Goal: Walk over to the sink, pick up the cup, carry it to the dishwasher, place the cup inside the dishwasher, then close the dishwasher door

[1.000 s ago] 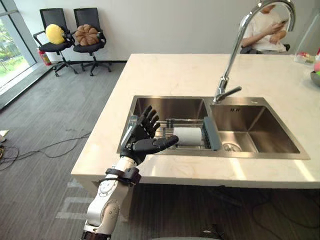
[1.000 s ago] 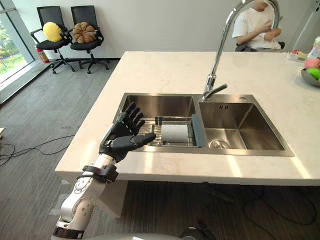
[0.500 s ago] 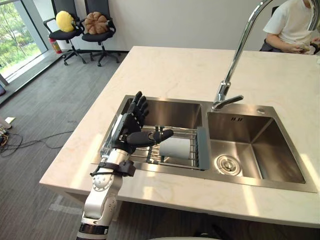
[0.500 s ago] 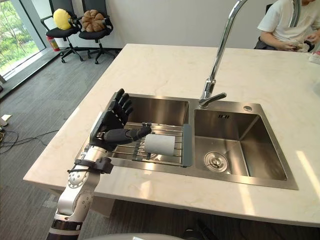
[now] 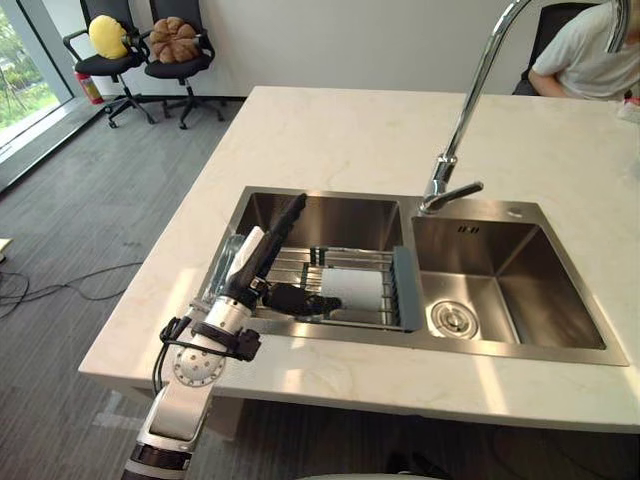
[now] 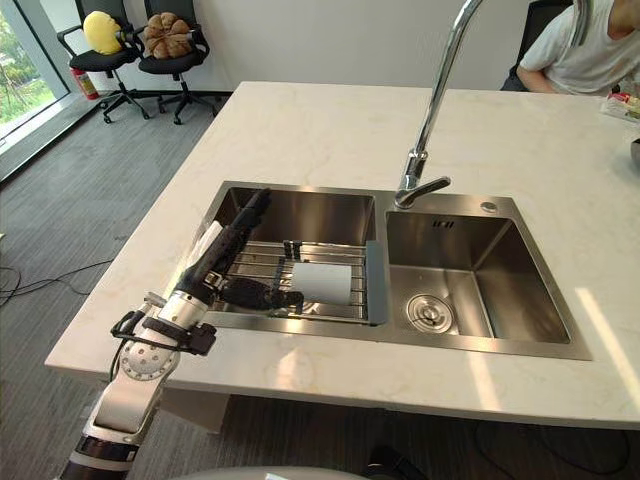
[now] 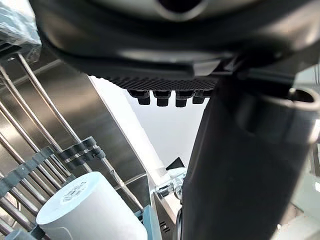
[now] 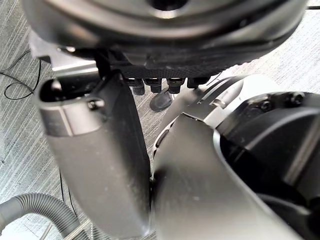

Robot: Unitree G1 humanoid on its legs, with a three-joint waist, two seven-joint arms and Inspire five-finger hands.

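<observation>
In the left eye view we see the left hand (image 5: 266, 250) stretched over the left basin of the sink (image 5: 330, 214). Its fingers are straight and grip nothing, and its thumb points toward the white cup (image 5: 352, 288), which lies on its side on the wire rack (image 5: 290, 263). The left wrist view shows us the cup just beside the thumb. In the right wrist view, the right hand (image 8: 100, 165) hangs over grey floor (image 8: 20, 125), fingers straight and empty
</observation>
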